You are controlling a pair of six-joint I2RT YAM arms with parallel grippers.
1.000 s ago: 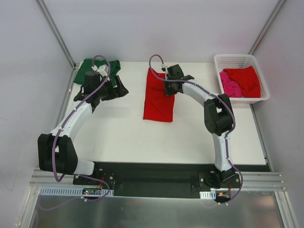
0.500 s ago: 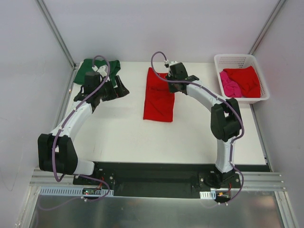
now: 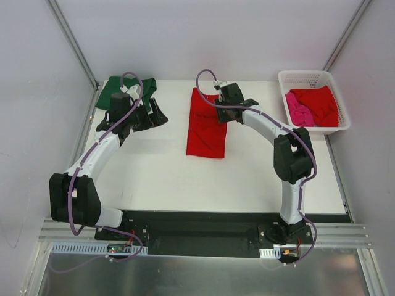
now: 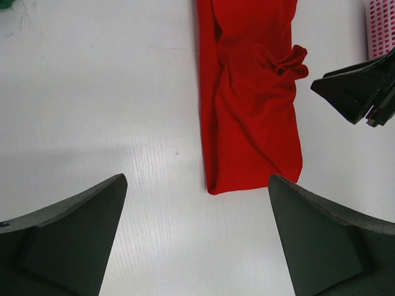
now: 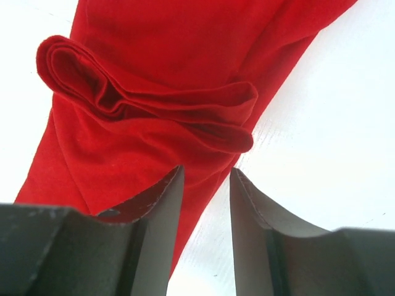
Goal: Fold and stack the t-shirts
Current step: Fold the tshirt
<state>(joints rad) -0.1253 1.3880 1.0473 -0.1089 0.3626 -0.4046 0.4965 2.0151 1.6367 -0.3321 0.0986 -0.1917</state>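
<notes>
At the tabletop's far edge, right gripper [image 5: 207, 171] hangs part-open, empty, by the red tee's [image 5: 160, 43] bunched fold, likely to grasp it next.

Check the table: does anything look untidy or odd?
Yes. The red t-shirt lies in a long strip, but a bunched lump sticks out at its right edge, by the right gripper, so it is not flat.
</notes>
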